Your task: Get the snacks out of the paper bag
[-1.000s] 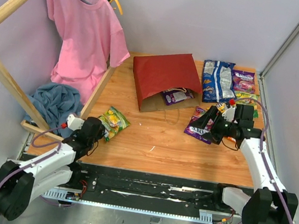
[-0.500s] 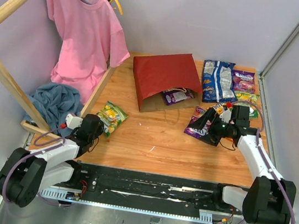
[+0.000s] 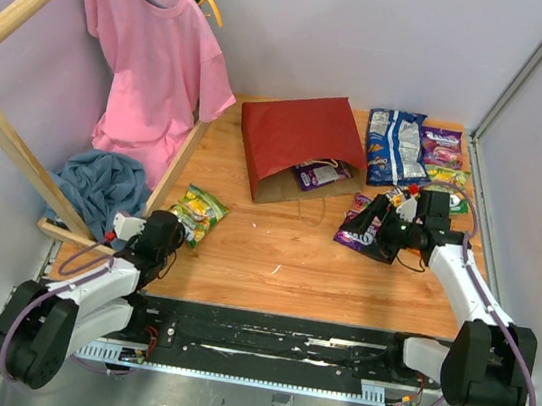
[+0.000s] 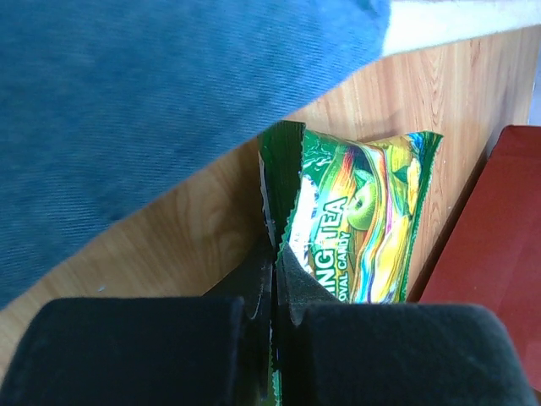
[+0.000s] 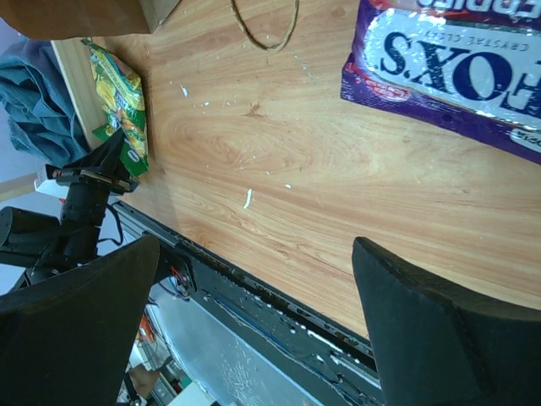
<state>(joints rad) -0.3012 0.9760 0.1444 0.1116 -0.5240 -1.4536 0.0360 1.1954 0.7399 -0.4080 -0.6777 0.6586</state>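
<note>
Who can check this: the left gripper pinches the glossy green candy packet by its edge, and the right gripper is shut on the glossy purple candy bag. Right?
No. The right wrist view shows the right gripper open and empty, the glossy purple candy bag lying on the wooden table beyond it. The left gripper does pinch the glossy green candy packet by its edge.

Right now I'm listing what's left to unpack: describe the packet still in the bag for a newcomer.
Find the red paper bag lying on its side at the back of the wooden table. In its open mouth, facing the arms, sits a small purple packet. Unlike the purple Fox's bag out on the table, it alone is inside the bag.
</note>
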